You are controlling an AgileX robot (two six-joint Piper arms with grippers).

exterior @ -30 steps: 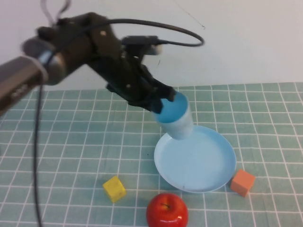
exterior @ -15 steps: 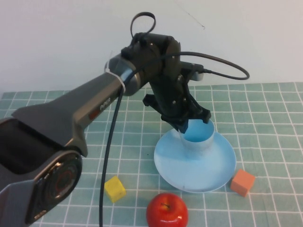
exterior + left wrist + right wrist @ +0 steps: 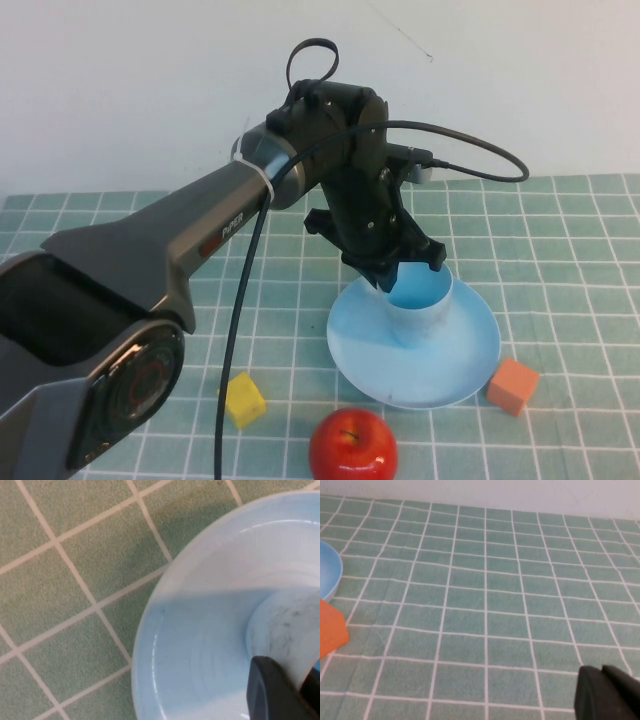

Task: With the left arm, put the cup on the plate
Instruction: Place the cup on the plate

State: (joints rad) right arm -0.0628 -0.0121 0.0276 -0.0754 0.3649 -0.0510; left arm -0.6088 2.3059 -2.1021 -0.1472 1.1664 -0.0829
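On plate, cup now upright.

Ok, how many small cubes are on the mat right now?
2. The yellow cube lies near-left of the plate; the orange cube touches its near-right rim. The left gripper holds the cup on the plate; the arm could hide more.

text: "PIPER" | on: left arm link | colour: white
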